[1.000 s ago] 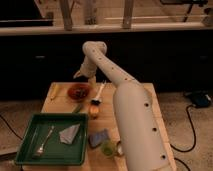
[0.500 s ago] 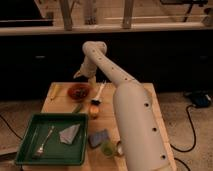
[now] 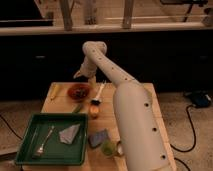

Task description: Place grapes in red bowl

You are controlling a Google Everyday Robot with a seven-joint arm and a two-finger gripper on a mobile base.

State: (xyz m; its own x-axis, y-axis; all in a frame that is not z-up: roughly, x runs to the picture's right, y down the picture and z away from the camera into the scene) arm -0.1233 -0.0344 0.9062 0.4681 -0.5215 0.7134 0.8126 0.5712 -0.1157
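The red bowl [image 3: 79, 91] sits at the back left of the wooden table [image 3: 150, 100]. A dark patch inside the bowl [image 3: 79, 92] looks like the grapes, but I cannot make out separate fruits. My gripper [image 3: 81, 75] hangs just above the bowl's far rim, at the end of the white arm [image 3: 107, 62] that reaches in from the right. Nothing shows between the gripper and the bowl.
A large green tray [image 3: 30, 150] at front left holds a fork [image 3: 44, 141] and a grey cloth [image 3: 69, 133]. A white-handled brush [image 3: 98, 93], an orange item [image 3: 93, 111] and an elongated green item [image 3: 77, 107] lie by the bowl. A blue-grey sponge [image 3: 98, 137] and a green round item [image 3: 107, 147] lie at the front.
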